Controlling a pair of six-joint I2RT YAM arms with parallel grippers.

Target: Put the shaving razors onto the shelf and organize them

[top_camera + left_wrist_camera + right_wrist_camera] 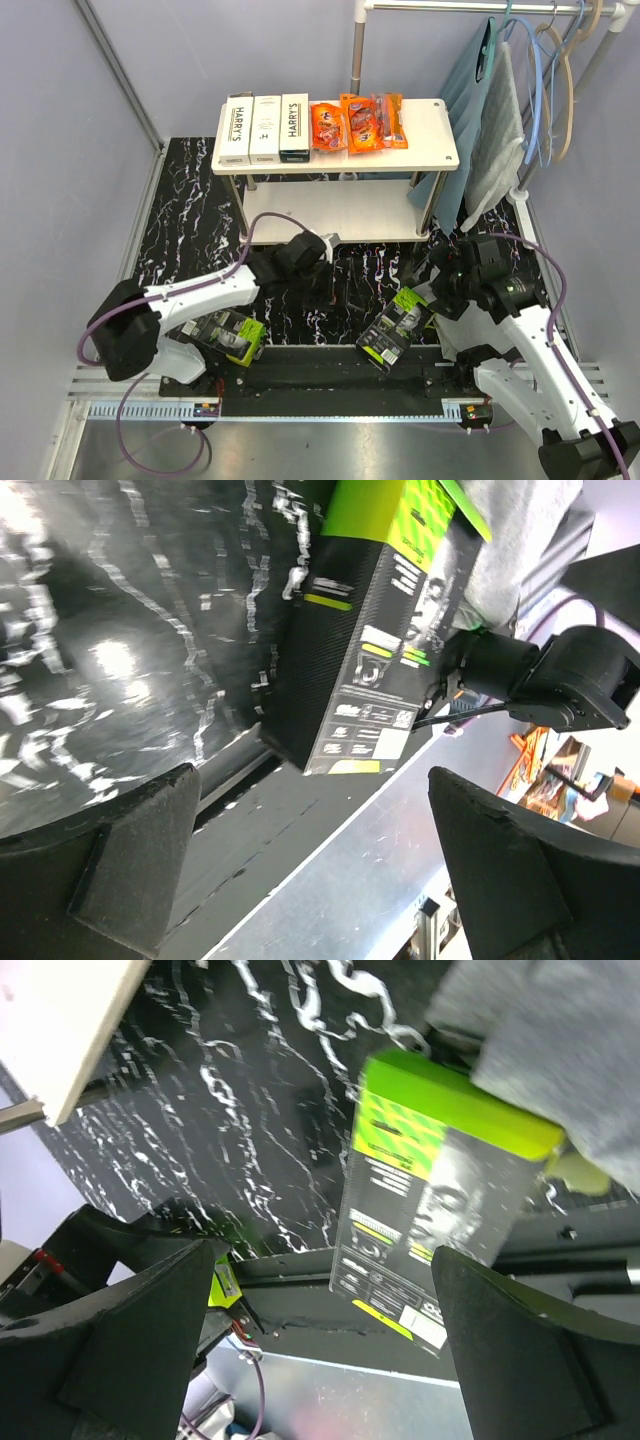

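Observation:
The shelf (430,130) stands at the back. On its top board lie three white HARRY'S boxes (265,128) side by side, with orange packs (358,122) to their right. Its lower board (340,212) is bare. Two black-and-lime razor packs lie near the front edge, one on the left (232,335) and one on the right (397,328). My left gripper (312,262) hangs open over the mat and faces the right pack (365,650); the left gripper (311,772) holds nothing. My right gripper (442,285) is open just above the same pack (430,1190); nothing sits between the right gripper's (328,1250) fingers.
A clothes rail with hangers (545,70) stands at the back right. A grey cloth (500,130) and a blue one (465,100) hang from it beside the shelf. Another grey cloth lies close to the right pack. A metal rail (300,410) runs along the front edge.

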